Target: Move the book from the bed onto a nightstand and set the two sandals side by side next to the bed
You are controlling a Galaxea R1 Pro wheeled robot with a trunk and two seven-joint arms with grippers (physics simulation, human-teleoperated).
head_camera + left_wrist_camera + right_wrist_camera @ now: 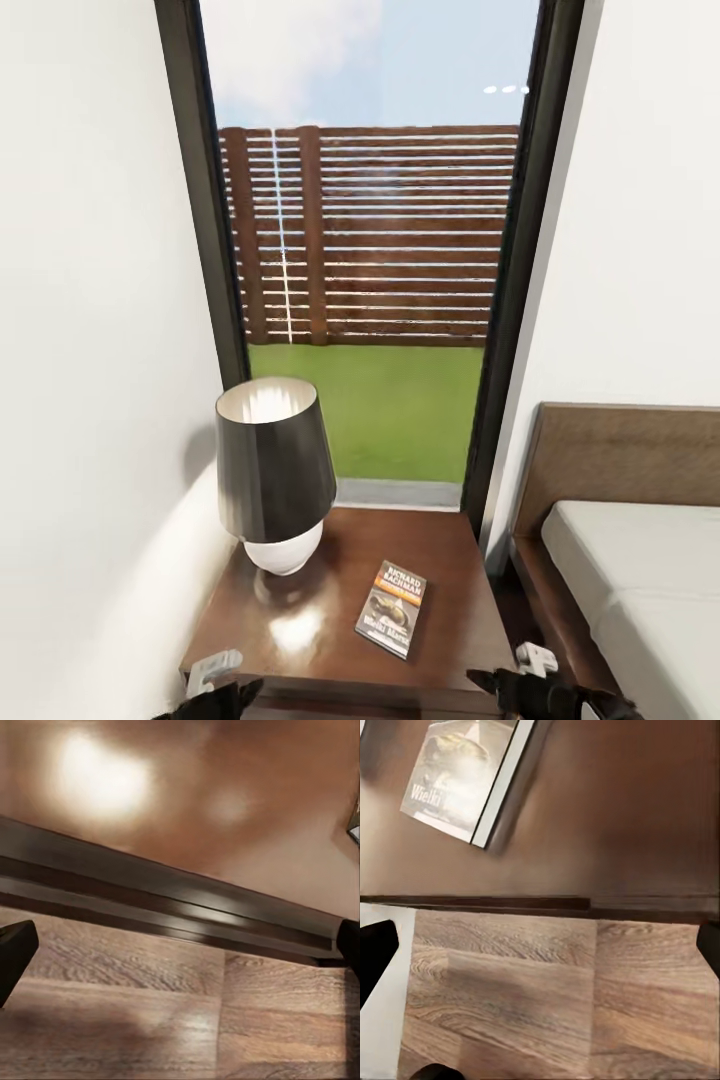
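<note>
Thin dark paperback book w/ white "RICHARD BACHMAN" lettering [392, 608] lies flat on glossy reddish-brown wooden nightstand [300, 640], nr its front-right corner; black-shaded white-based lamp [272, 475] at back-left. Off-white mattress bed [640, 580] beside. Left gripper [180, 945] & right gripper [544, 945]: both spread, holding nothing, over front edge.

Your head cam looks fwd/down over the nightstand [300, 640] toward the window [370, 250]. Both wrist cams sit close above its front edge, facing down; right shares the book [465, 776].
</note>
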